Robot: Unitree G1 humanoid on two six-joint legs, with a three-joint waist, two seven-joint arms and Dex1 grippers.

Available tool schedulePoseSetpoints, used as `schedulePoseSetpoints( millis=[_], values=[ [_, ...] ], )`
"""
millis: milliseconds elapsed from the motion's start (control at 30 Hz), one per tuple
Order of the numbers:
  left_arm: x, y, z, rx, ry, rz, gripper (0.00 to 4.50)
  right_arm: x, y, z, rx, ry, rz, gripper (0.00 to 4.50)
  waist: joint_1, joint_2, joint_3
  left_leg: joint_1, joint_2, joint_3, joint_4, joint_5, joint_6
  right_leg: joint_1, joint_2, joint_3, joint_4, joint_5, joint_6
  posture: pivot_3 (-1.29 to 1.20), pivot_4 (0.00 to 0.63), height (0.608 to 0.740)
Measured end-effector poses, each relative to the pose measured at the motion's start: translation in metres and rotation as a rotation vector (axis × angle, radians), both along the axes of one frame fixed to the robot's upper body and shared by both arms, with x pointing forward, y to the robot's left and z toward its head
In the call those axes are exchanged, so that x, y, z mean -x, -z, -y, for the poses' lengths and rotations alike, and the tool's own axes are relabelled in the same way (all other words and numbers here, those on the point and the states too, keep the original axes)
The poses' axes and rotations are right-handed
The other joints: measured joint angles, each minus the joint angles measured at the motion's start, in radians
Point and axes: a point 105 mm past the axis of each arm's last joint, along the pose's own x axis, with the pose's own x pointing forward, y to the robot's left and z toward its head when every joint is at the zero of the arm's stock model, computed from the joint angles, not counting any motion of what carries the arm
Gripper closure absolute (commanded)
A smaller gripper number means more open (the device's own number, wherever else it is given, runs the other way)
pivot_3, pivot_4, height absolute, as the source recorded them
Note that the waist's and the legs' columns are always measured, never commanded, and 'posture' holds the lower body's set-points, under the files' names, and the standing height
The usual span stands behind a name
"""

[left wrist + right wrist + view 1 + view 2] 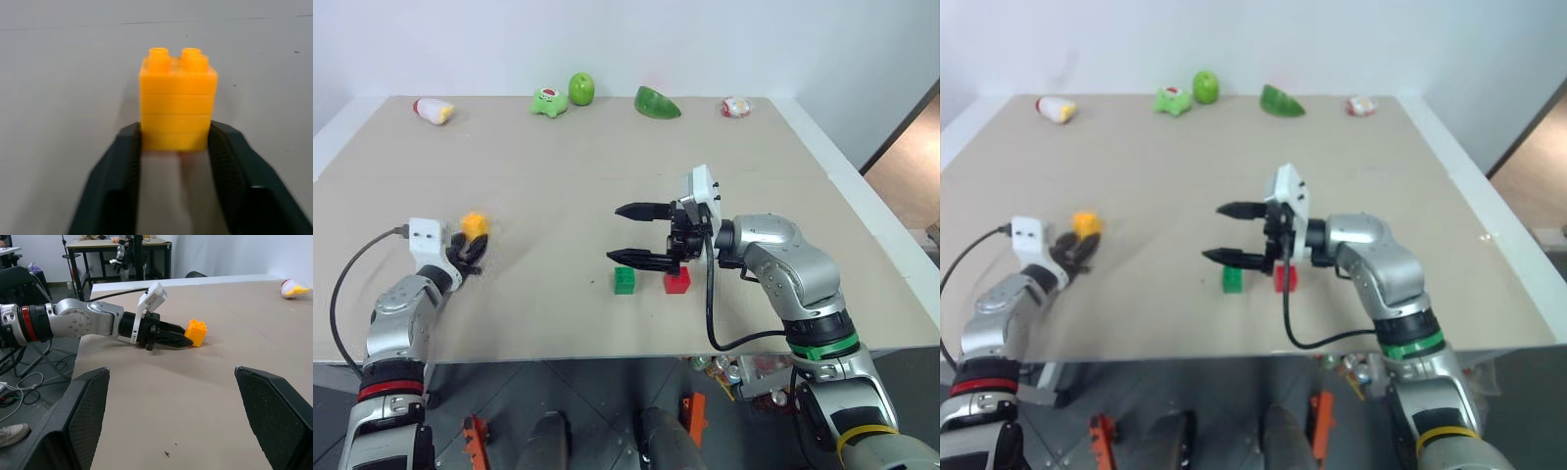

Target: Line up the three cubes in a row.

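on my head camera i see the left gripper (473, 247) at the left middle of the frame, low over the table (568, 176), with its fingers pinched on the near lower part of the orange-yellow cube (474, 224). the left wrist view confirms it: both black fingers (122, 161) press the cube's two sides near its base, the cube sitting upright with its studs on top and its bottom on the table surface.

the right gripper (631, 235) sits just right of centre in the head view, pointing toward the left of the frame, its two fingers spread wide and holding nothing. just below it lie the green cube (625, 280) and the red cube (677, 281), side by side with a small gap between them, both resting on the table near the front edge. the orange-yellow cube is well apart from those two, far over on the left side.

along the far edge at the top of the frame i can make out a white and yellow toy (433, 110), a green frog-like toy (549, 101), a round green fruit (581, 88), a green wedge shape (657, 102) and a small white and red toy (735, 106)
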Motion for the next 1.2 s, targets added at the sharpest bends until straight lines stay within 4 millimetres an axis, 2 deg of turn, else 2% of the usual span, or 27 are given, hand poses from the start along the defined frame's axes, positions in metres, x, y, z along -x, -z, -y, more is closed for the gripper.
schedulePoseSetpoints(
  millis=[167,367,567,733,900,1000,1200],
  values=[
    [-0.002,-0.002,0.002,-0.005,0.012,-0.002,3.24,-0.001,0.0,0.0,-0.002,0.002,0.001,0.24,0.0,0.0,0.0,0.0,0.0,0.0,0.0,0.0,0.0,0.0,0.0,0.0,0.0,0.0,0.0,0.0,0.15,0.733],
    [0.0,-0.017,0.012,-0.073,0.167,0.028,3.24,-0.004,0.003,0.003,0.002,0.014,-0.007,0.24,-0.001,0.0,0.0,0.0,0.0,0.0,-0.001,0.0,0.0,-0.001,0.0,0.0,0.0,0.0,0.0,0.0,0.15,0.733],
    [0.02,-0.05,0.058,-0.172,0.569,0.118,3.24,-0.006,0.004,0.008,0.029,0.038,0.002,0.24,-0.001,0.0,0.0,-0.002,0.0,0.001,-0.001,0.0,0.0,-0.002,0.0,0.0,-0.001,-0.002,-0.004,0.0,0.15,0.733],
    [0.039,-0.04,0.081,-0.23,0.816,0.05,3.24,-0.011,-0.001,0.023,0.042,0.087,0.021,0.24,-0.001,0.0,0.0,-0.002,0.001,0.001,-0.001,0.0,0.0,-0.003,0.0,0.0,-0.001,-0.003,-0.006,0.0,0.15,0.733],
    [0.055,-0.014,0.096,-0.309,0.984,-0.036,3.24,-0.014,-0.001,0.046,0.064,0.157,0.021,0.24,-0.001,0.0,0.0,-0.002,0.001,0.001,-0.001,0.0,0.0,-0.003,0.0,0.0,-0.001,-0.004,-0.006,0.0,0.15,0.733],
    [0.057,0.002,0.103,-0.306,1.032,-0.067,3.24,-0.015,0.002,0.059,0.079,0.2,0.007,0.24,0.0,0.0,0.0,-0.003,0.001,0.001,0.0,0.0,0.0,-0.003,0.0,0.0,-0.001,-0.004,-0.006,0.0,0.15,0.733],
    [0.046,-0.005,0.132,-0.262,1.086,0.006,3.24,-0.009,-0.003,0.057,0.079,0.188,0.024,0.24,0.0,0.0,0.0,-0.003,0.0,0.001,0.0,0.0,0.001,-0.003,0.0,0.0,-0.001,-0.004,-0.006,0.0,0.15,0.733]
  ],
)
